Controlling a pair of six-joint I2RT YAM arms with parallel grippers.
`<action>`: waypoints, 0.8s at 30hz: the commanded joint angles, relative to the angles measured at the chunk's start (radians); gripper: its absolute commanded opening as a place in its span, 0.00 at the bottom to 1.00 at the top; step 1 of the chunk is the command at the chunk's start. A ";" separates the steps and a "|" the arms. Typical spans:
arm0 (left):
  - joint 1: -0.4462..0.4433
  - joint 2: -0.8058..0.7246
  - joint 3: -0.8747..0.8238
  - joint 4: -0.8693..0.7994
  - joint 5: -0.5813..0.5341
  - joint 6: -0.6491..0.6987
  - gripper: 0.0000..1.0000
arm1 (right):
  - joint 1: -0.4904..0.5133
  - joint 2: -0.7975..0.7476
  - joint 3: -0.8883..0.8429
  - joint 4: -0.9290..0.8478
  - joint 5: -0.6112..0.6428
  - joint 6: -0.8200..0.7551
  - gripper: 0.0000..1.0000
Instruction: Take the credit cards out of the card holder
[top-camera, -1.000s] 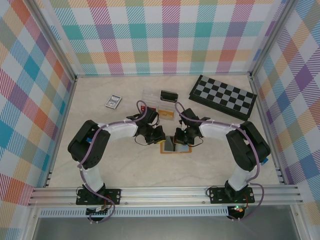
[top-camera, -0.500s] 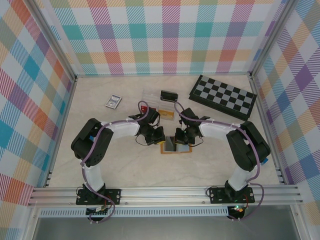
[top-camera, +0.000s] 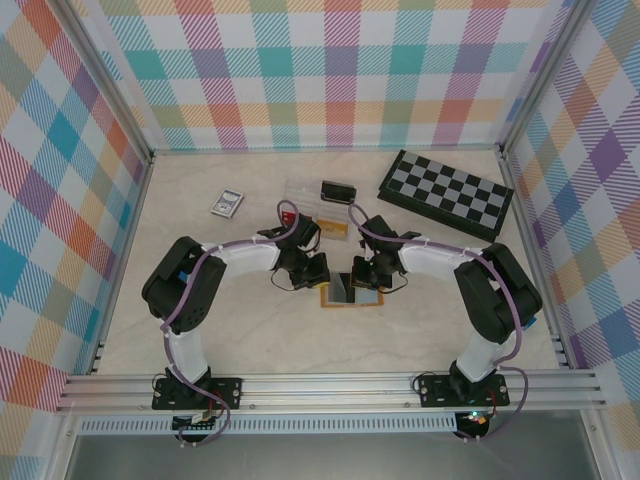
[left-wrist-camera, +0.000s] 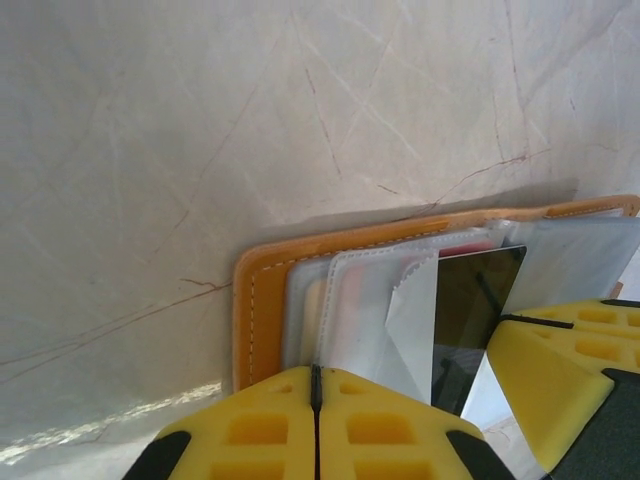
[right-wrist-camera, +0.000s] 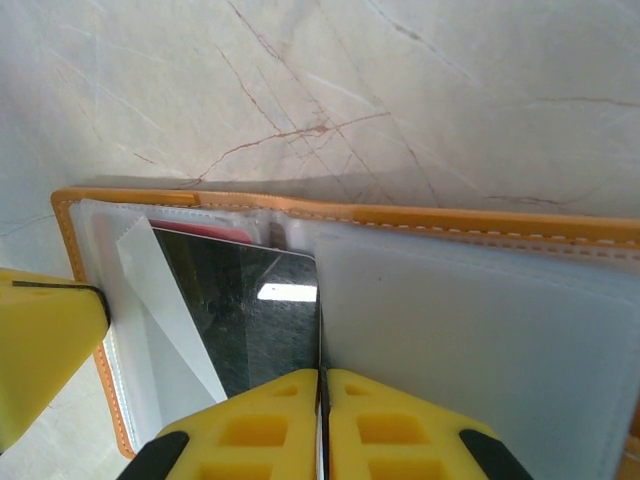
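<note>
Extraction is the step in hand, and no card is out yet. The card holder (top-camera: 350, 294) lies open and flat on the table (top-camera: 250, 340), directly under both sets of fingertips.

The left gripper (left-wrist-camera: 316, 375) has its yellow pads pressed together. Their seam lines up with the edge of a clear sleeve (left-wrist-camera: 365, 300) that rises toward them, but I cannot tell whether that film is actually caught.

The right gripper (right-wrist-camera: 322, 378) is open just a crack, and a thin edge runs straight out of its seam (card edge or sleeve edge, the pictures do not settle). In its wrist view a dark card (right-wrist-camera: 245, 320) lies just to the left of the fingers, and an empty-looking sleeve panel (right-wrist-camera: 470, 330) lies to their right. A red strip (right-wrist-camera: 215, 232) peeks out beyond the dark card, farther from the fingertips.

As I read it, the next move calls for one gripper to pin the holder. The other should take the dark card alone by its free edge and slide it along the pocket rather than upward, or the whole holder may lift with it.
</note>
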 joint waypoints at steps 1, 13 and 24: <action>-0.012 -0.060 0.013 0.016 -0.008 0.027 0.07 | 0.005 0.010 0.008 -0.010 -0.006 -0.001 0.10; -0.043 0.001 -0.012 0.045 0.027 -0.010 0.05 | 0.003 0.018 -0.008 0.022 -0.045 0.002 0.17; -0.043 0.039 -0.040 -0.036 -0.047 -0.025 0.03 | -0.020 0.019 -0.044 0.085 -0.136 0.029 0.26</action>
